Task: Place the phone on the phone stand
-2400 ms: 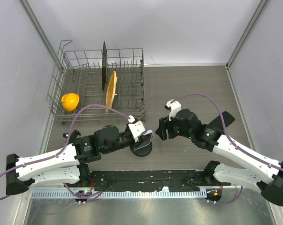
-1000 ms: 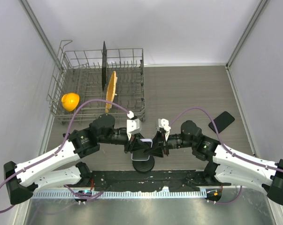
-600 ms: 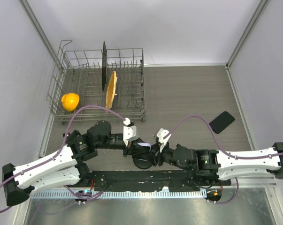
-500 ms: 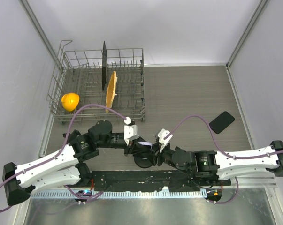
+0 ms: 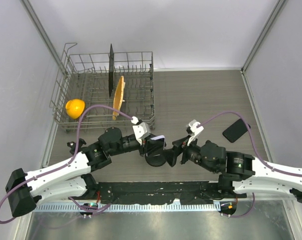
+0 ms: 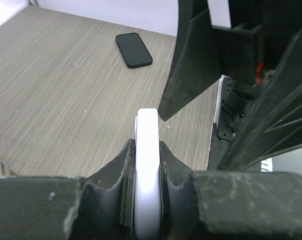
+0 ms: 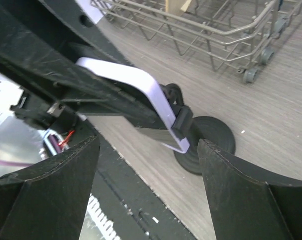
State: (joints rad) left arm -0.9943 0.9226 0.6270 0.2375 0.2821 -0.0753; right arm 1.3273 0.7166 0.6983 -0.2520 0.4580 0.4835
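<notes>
- Near the front edge of the grey wood-grain table (image 5: 201, 95), the left gripper (image 5: 154, 144) is clamped on the phone, a thin slab with a pale-lilac edge, at the phone stand with its round black base. The left wrist view shows the phone edge-on, pinched between the two fingers.
- Just beside the stand hangs the right gripper (image 5: 174, 154), jaws spread wide and holding nothing. In its own wrist view the fingers flank the stand, with no contact that I can make out.
- Well apart to the right, close to the side wall, a slim black rectangular slab (image 5: 236, 130) lies flat on the table, with neither arm touching it.
- The step in hand looks like setting the phone on the stand. The pick-up of the phone is already done.
- Next, the left gripper likely needs to let go of the phone once it rests on the stand. The left arm should keep the phone firm and tilted until then.
- The grey wire dish rack (image 5: 90, 75) at the far left plays no part.
</notes>
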